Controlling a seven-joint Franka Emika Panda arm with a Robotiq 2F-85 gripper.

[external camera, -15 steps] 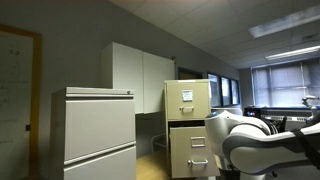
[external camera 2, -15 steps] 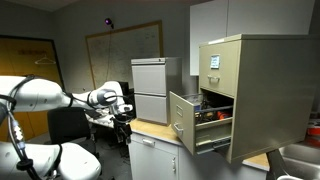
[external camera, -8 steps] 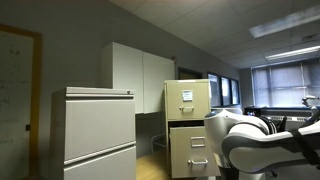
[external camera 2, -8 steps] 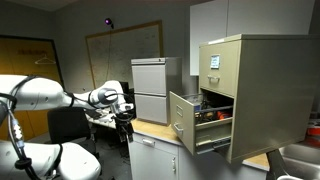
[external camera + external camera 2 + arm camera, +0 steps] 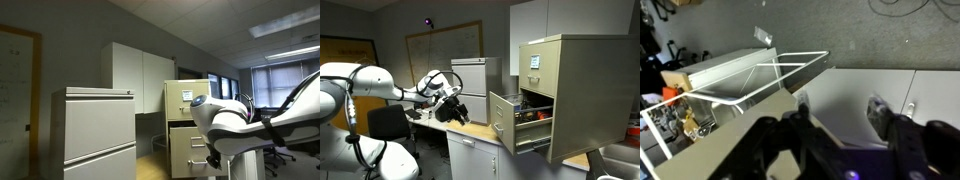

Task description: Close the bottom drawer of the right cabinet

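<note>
The right cabinet (image 5: pixel 582 85) is tall, narrow and beige; it also shows in an exterior view (image 5: pixel 188 98). Its bottom drawer (image 5: pixel 512 125) stands pulled out, with files and small items inside, and its front with a silver handle shows in an exterior view (image 5: pixel 190 152). In the wrist view the open drawer (image 5: pixel 735 75) fills the lower left. My gripper (image 5: pixel 459 110) is open and empty, a short way in front of the drawer front and apart from it. In the wrist view both fingers (image 5: pixel 840 108) are spread with nothing between them.
A wider pale grey cabinet (image 5: pixel 95 130) stands beside the beige one, also seen in an exterior view (image 5: pixel 471 85). White wall cupboards (image 5: pixel 140 78) hang behind. Both cabinets stand on a wooden counter (image 5: pixel 475 130). An office chair (image 5: pixel 388 122) is at floor level.
My arm has swung toward the open bottom drawer; the gripper is now closer to the drawer front. The drawer itself has not moved.
</note>
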